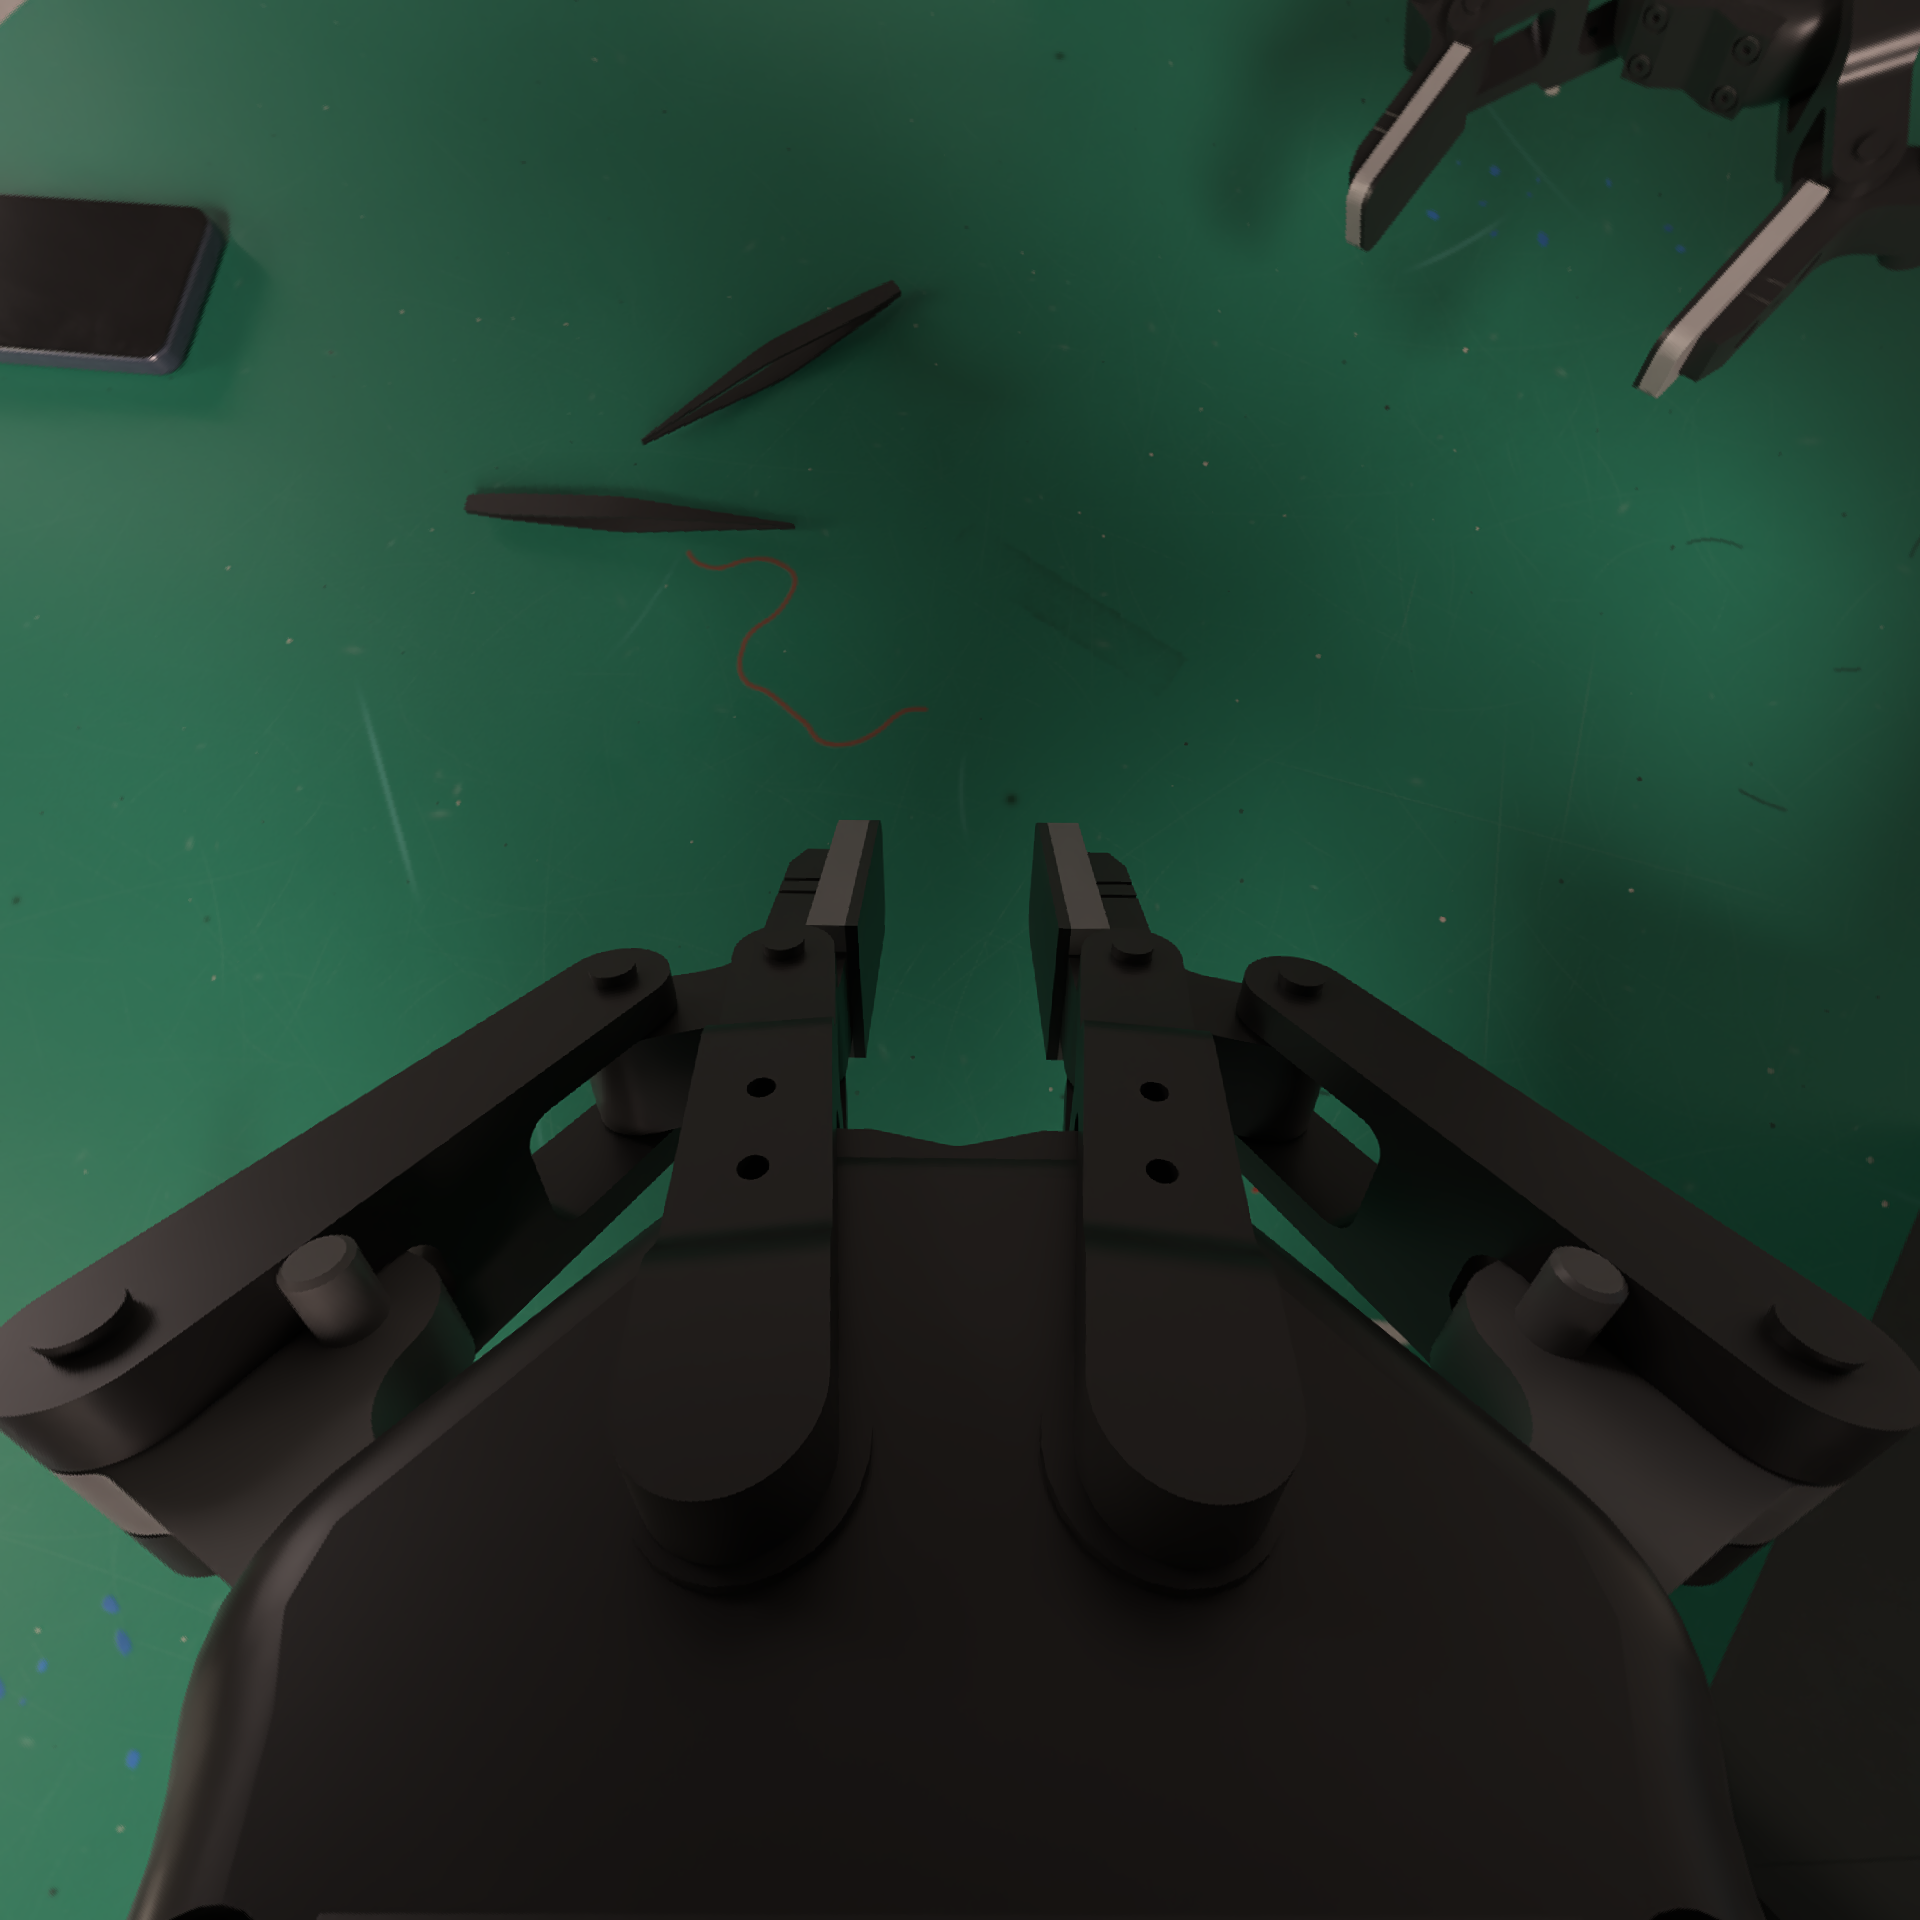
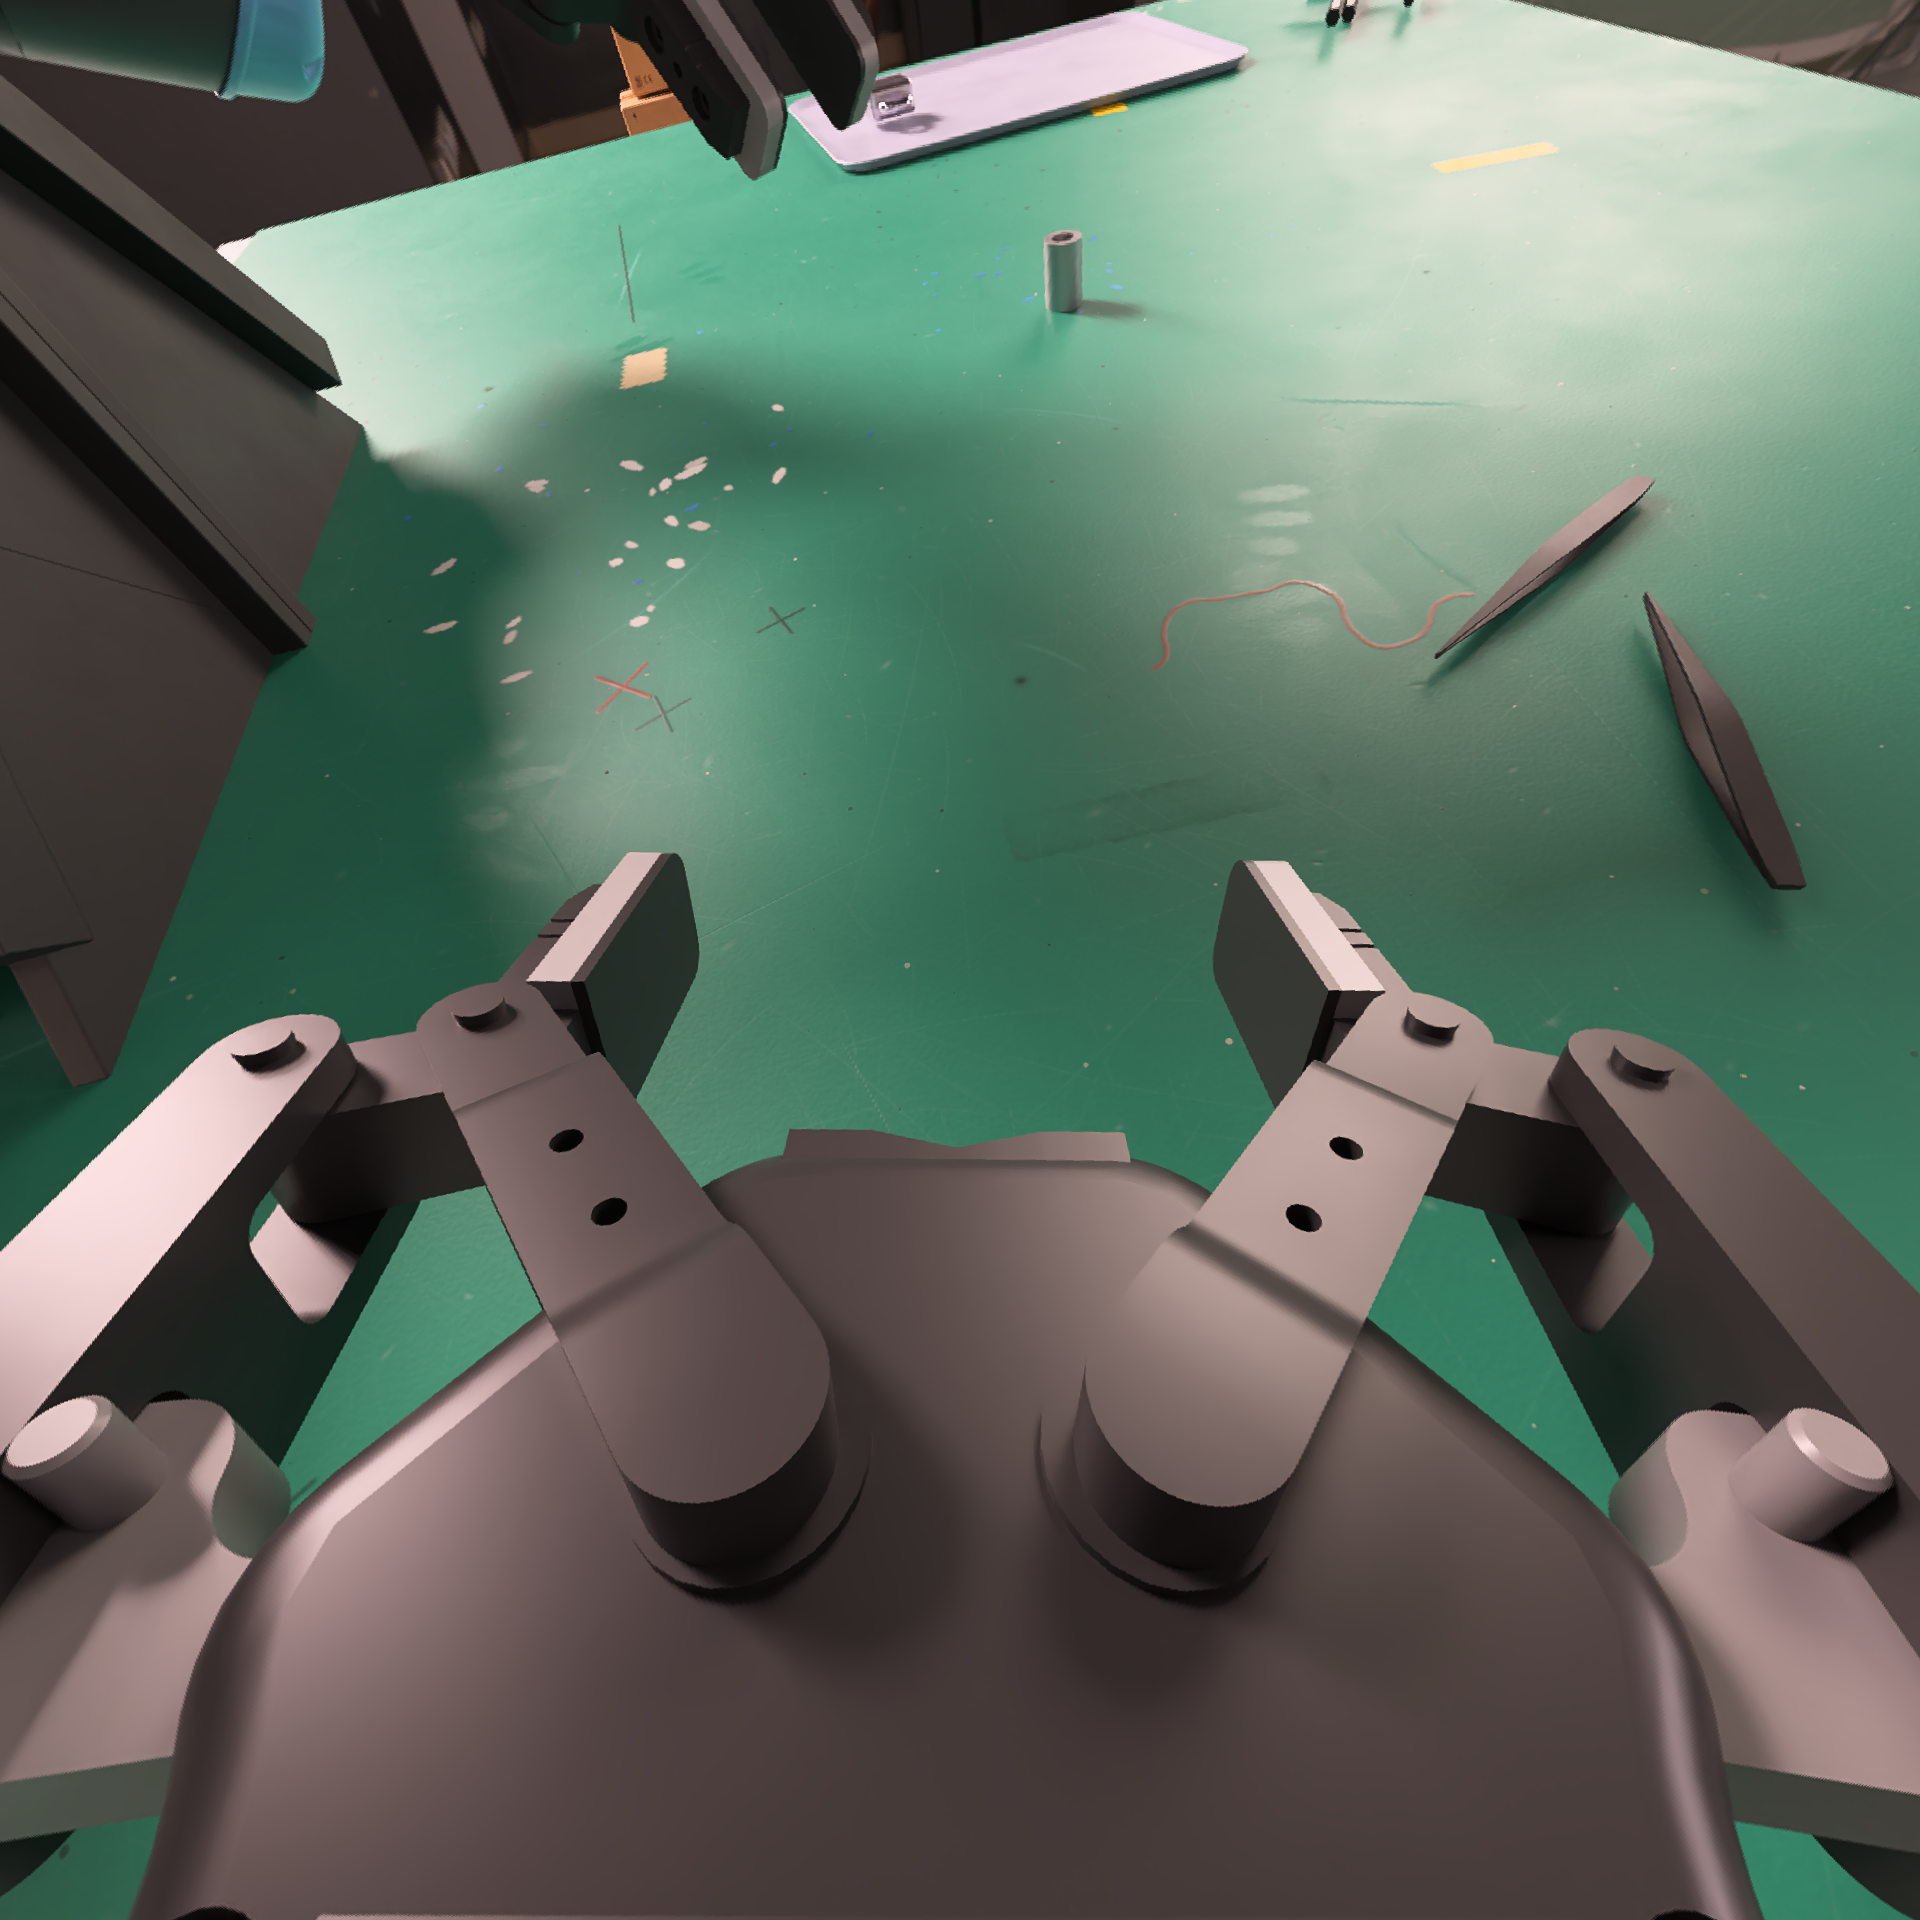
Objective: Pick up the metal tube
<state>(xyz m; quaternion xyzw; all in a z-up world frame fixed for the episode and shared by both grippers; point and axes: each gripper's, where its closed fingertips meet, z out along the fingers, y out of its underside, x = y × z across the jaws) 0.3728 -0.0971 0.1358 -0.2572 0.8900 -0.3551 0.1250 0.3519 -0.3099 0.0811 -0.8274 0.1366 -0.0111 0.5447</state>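
Note:
The metal tube (image 2: 1062,270) is a short grey cylinder standing upright on the green table, far ahead of my right gripper; it shows only in the right wrist view. My right gripper (image 2: 961,862) is wide open and empty, low over the table. My left gripper (image 1: 958,831) has its jaws close together with a clear gap and nothing between them. Its fingers (image 2: 753,114) show at the top of the right wrist view, hanging above the table to the left of the tube. The right gripper's fingers (image 1: 1403,156) show at the top right of the left wrist view.
Two black tweezers (image 2: 1548,566) (image 2: 1725,748) and a thin red thread (image 2: 1309,613) lie to the right. A white tray (image 2: 1091,62) sits at the far edge. A dark box (image 2: 135,520) stands at left. A dark flat device (image 1: 104,281) lies at the left wrist view's left edge.

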